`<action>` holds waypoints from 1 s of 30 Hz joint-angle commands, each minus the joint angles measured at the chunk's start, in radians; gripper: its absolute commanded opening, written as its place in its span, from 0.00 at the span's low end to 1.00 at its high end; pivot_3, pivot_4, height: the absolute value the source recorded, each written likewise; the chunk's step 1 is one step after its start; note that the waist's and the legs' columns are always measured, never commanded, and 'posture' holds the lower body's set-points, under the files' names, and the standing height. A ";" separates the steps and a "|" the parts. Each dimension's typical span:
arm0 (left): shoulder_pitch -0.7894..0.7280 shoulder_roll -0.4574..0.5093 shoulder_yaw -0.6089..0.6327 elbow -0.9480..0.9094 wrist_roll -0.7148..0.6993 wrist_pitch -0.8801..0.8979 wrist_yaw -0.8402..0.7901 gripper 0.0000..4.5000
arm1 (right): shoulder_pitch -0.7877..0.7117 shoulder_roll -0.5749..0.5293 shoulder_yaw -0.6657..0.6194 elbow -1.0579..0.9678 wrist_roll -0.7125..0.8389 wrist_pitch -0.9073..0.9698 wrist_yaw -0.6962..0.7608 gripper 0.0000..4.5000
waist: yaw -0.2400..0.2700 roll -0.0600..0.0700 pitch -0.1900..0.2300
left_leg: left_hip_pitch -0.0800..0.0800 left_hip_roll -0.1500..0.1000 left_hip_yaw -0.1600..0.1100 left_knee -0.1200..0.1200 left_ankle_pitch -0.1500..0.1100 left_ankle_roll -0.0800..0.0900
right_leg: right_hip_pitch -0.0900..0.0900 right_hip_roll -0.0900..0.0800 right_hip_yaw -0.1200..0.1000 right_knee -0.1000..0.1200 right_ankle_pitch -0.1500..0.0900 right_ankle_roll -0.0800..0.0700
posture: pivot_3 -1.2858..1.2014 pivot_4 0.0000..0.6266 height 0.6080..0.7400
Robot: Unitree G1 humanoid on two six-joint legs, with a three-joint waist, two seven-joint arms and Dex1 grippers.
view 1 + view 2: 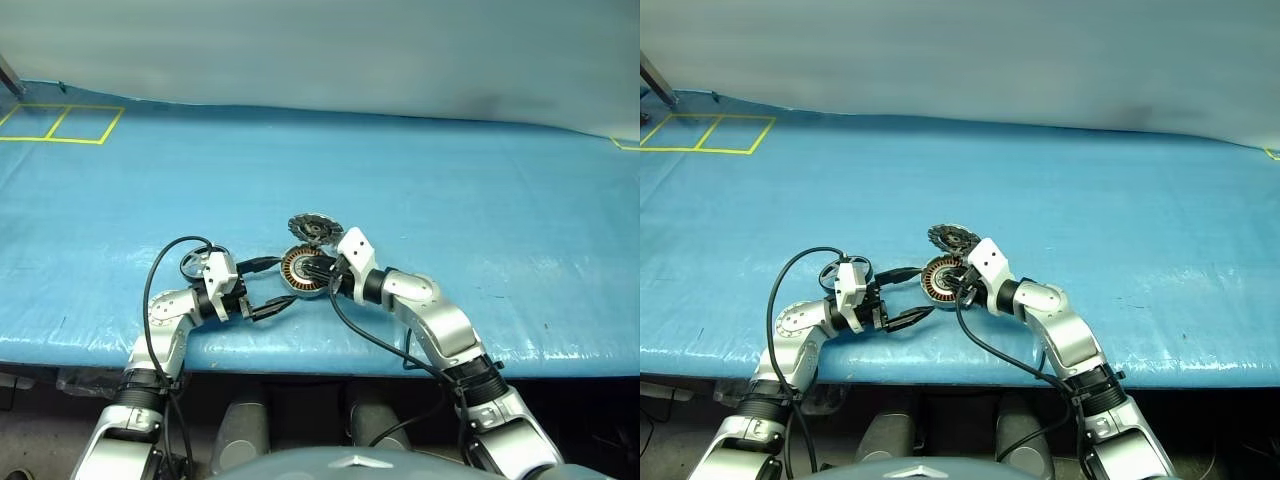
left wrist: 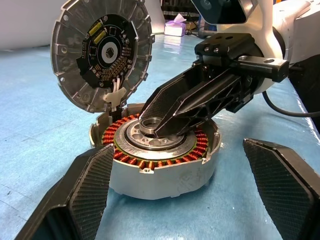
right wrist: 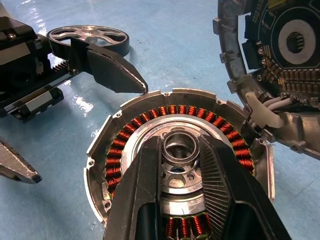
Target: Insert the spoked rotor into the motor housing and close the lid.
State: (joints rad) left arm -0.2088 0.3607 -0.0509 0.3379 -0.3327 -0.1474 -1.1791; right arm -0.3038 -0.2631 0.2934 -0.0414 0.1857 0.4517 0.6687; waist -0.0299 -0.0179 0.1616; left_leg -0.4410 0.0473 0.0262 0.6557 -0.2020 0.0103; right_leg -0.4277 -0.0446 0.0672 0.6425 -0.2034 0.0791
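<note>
The right pincer is pinning the motor housing by its hub on the tabletop, lid standing open; the left pincer, spread, is waiting, spoked rotor lying behind it

Motor housing lies open, lid upright; spoked rotor flat nearby.

blue table cover, yellow tape squares
</note>
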 commanded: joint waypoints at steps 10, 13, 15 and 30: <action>0.004 0.003 0.007 -0.018 0.001 -0.023 0.009 1.00 | -0.006 0.007 -0.008 -0.027 0.000 -0.004 0.001 0.17 | 0.000 0.000 0.000 | 0.000 0.000 0.000 0.000 0.000 0.000 | 0.000 0.000 0.000 0.000 0.000 0.000 | 0.52 0.24 1.00; 0.004 0.004 0.005 -0.018 0.002 -0.025 0.010 1.00 | -0.008 0.007 -0.011 -0.023 -0.001 -0.005 -0.003 0.17 | 0.000 0.000 0.000 | 0.000 0.000 0.000 0.000 0.000 0.000 | 0.000 0.000 0.000 0.000 0.000 0.000 | 0.52 0.24 1.00; 0.004 0.004 0.005 -0.017 0.003 -0.025 0.011 1.00 | -0.008 0.007 -0.010 -0.022 0.000 -0.005 -0.002 0.17 | 0.000 0.000 0.000 | 0.000 0.000 0.000 0.000 0.000 0.000 | 0.000 0.000 0.000 0.000 0.000 0.000 | 0.52 0.24 1.00; 0.009 0.008 0.001 -0.025 0.006 -0.024 0.017 1.00 | -0.006 0.003 -0.004 -0.018 -0.024 -0.021 -0.014 0.75 | 0.000 0.000 0.000 | 0.000 0.000 0.000 0.000 0.000 0.000 | 0.000 0.000 0.000 0.000 0.000 0.000 | 0.52 0.24 1.00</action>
State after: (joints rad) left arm -0.2026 0.3608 -0.0510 0.3378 -0.3244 -0.1581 -1.1592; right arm -0.3039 -0.2615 0.2973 -0.0456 0.1675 0.4464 0.6613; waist -0.0300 -0.0179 0.1616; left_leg -0.4408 0.0473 0.0262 0.6557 -0.2020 0.0103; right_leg -0.4276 -0.0446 0.0673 0.6425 -0.2034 0.0792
